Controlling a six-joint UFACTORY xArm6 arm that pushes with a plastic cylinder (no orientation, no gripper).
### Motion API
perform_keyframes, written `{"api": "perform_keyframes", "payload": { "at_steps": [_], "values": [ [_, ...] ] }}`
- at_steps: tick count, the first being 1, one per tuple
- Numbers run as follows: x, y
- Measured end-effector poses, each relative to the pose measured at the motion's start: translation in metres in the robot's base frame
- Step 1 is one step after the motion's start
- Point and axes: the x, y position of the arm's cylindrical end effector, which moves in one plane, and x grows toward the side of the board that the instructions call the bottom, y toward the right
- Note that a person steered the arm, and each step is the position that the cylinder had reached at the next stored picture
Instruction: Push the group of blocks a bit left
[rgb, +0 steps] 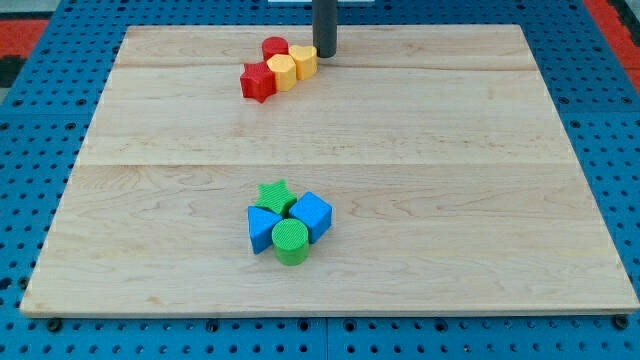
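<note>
pale wooden bench (420, 200) lies on a blue pegboard (30, 180). no jaws on this rig, just my tip (324, 54), down at the view's top, just right of the yellow block (304, 60). left of that run another yellow block (281, 71), a red cylinder (274, 46) and a red star (258, 82), all bunched together. well apart, toward the view's bottom, a green star (274, 194), blue cube (311, 214), second blue block (262, 229) and green cylinder (290, 241) cluster.
</note>
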Motion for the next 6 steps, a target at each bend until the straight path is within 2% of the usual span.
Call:
{"api": "perform_keyframes", "payload": {
  "at_steps": [3, 6],
  "values": [
    [0.001, -0.010],
    [0.002, -0.068]
  ]
}}
